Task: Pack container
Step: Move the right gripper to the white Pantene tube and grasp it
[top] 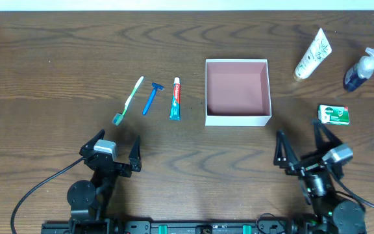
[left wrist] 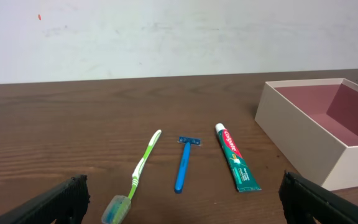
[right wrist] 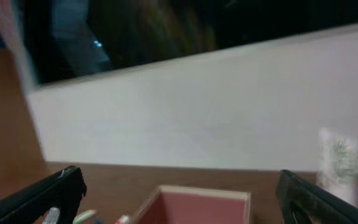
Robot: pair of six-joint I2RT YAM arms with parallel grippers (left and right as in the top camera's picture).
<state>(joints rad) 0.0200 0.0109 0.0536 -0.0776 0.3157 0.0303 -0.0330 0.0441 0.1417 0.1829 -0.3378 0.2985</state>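
The container (top: 206, 91), a square white box with a pink inside, sits empty at mid-table; it also shows in the left wrist view (left wrist: 303, 140) and the right wrist view (right wrist: 197, 208). Left of it lie a green toothbrush (top: 129, 99), a blue razor (top: 151, 97) and a toothpaste tube (top: 175, 99), also in the left wrist view: toothbrush (left wrist: 138, 171), razor (left wrist: 184, 165), toothpaste (left wrist: 236, 164). My left gripper (top: 112, 148) is open and empty near the front edge, below the toothbrush. My right gripper (top: 302, 144) is open and empty, in front of the container's right corner.
A white tube (top: 312, 54), seen blurred in the right wrist view (right wrist: 337, 165), and a blue pump bottle (top: 362, 69) stand at the back right. A green-and-white soap packet (top: 334, 114) lies right of the container. A white wall runs behind the table's far edge.
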